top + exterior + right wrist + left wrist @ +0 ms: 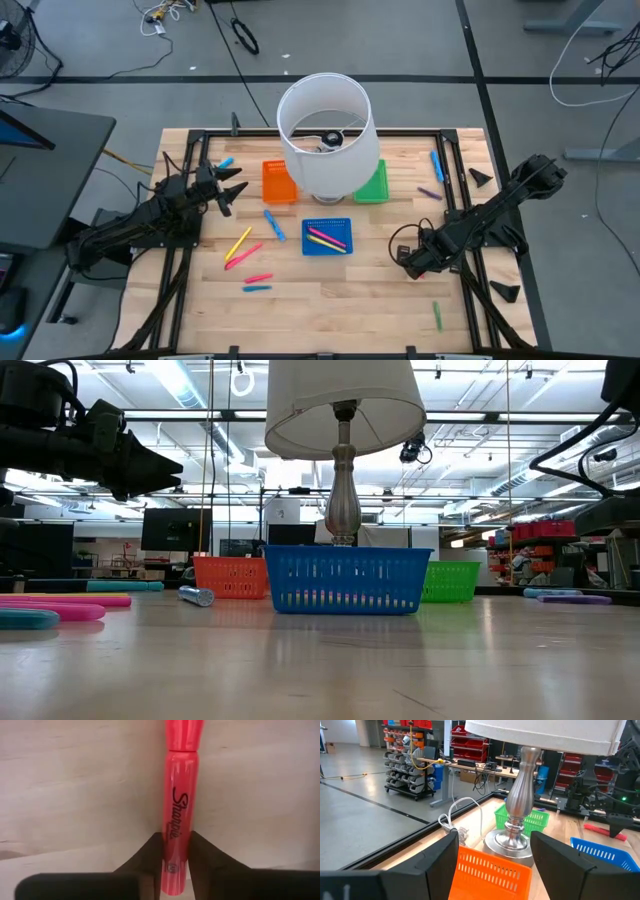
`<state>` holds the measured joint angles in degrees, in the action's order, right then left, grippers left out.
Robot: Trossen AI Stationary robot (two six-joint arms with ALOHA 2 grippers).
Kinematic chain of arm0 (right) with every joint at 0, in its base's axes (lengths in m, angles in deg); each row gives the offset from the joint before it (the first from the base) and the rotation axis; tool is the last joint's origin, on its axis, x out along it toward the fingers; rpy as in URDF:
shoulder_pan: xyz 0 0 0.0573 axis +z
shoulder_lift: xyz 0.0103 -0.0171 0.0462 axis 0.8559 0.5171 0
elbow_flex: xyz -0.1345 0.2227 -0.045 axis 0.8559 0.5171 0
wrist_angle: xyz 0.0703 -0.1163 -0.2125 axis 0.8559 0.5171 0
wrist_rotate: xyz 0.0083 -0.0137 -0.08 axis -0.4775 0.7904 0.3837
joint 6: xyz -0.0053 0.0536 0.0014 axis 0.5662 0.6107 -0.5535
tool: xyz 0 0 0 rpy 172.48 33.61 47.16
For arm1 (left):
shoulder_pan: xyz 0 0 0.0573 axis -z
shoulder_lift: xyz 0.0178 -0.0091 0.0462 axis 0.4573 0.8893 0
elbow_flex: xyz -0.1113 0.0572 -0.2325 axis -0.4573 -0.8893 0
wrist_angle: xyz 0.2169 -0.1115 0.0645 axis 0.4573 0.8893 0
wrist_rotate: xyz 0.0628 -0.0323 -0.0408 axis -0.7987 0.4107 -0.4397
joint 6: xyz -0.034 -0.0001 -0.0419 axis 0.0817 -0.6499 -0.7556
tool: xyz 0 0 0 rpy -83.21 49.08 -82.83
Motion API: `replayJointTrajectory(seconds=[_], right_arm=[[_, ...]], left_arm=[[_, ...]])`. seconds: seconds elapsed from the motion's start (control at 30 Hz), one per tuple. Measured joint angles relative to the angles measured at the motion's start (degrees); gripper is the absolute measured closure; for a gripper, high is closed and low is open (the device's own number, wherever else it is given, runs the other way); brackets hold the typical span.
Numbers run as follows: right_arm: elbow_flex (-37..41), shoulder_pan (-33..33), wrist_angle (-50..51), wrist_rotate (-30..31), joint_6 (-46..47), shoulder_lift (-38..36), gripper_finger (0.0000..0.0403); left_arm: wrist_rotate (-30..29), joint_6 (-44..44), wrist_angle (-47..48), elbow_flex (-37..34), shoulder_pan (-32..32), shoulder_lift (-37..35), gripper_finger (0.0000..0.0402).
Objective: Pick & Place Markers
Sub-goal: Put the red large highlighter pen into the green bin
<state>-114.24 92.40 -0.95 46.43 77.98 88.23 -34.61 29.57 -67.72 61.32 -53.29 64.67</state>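
Right gripper [175, 851]: low at table [350, 300], clamped on red marker [179, 805]. Left gripper [495, 865]: spread apart left of orange tray [487, 872], near lamp [520, 810].

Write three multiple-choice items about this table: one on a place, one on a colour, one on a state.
1. Nearest the left gripper? A green tray B blue tray C square orange plastic tray
2. Markers inside the blue mesh tray? A pink and yellow B purple C green
3. Right gripper? A wide open B shut on a red-pink marker C holding a tray
C: the orange tray lies beside that gripper. A: both colours show there. B: its fingers clamp the marker's sides.
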Motion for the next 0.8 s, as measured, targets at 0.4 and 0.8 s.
replayJointTrajectory(seconds=[0.4, 0.8], right_arm=[[-1.5, 0.1, 2.3, -2.1, -5.1, -0.5, 0.0336], [-6.4, -2.5, 11.2, -1.6, -11.6, -4.3, 0.0336]], left_arm=[[0.0, 0.0, 0.0, 0.0, 0.0, 0.0, 0.0149], [0.0, 0.0, 0.0, 0.0, 0.0, 0.0, 0.0149]])
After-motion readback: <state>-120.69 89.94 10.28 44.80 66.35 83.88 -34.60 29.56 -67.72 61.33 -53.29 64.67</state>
